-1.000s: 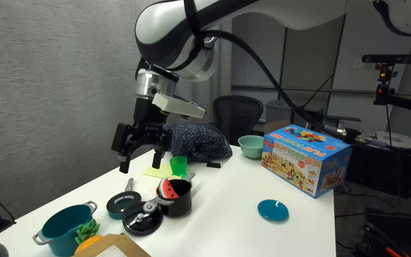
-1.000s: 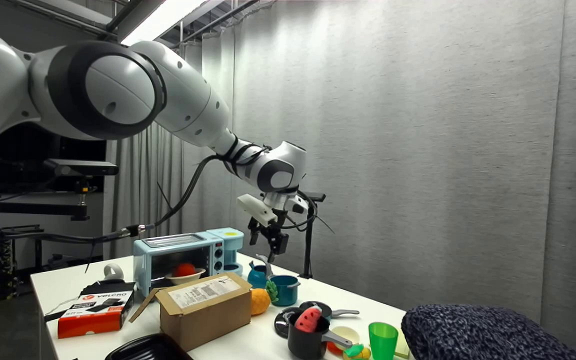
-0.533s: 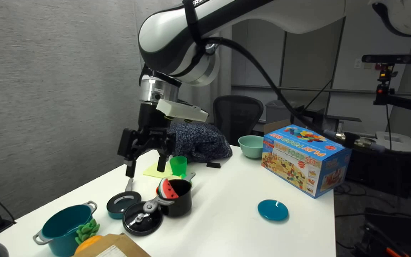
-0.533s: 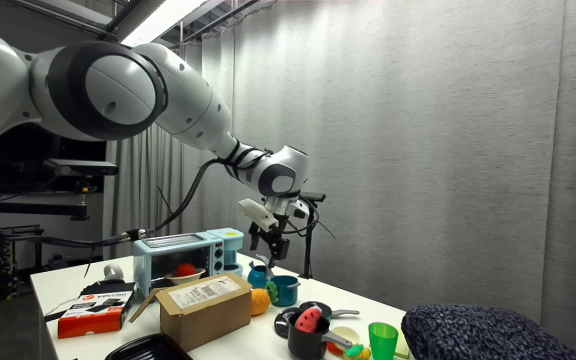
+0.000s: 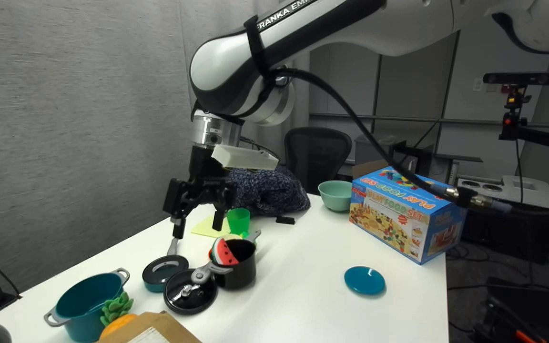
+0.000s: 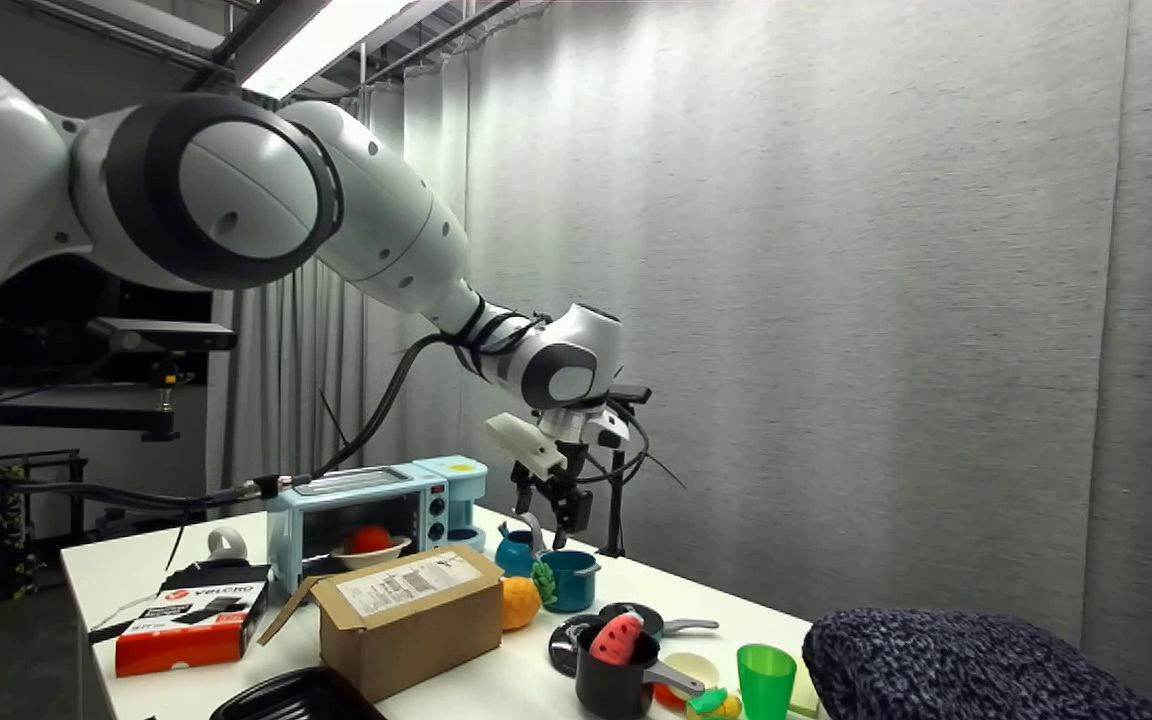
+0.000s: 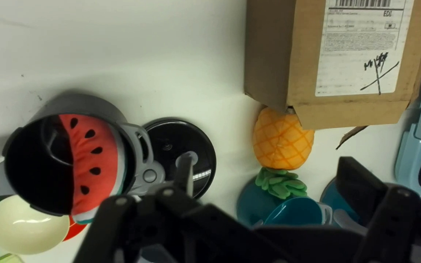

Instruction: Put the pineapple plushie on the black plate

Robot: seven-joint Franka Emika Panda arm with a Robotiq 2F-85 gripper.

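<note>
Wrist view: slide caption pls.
Open end effector over the table, pineapple plushie lying between cardboard box and teal pot, watermelon plushie poking out of black pot.

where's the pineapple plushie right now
In the wrist view, the pineapple plushie is right of centre, between the cardboard box and the teal pot.
</note>
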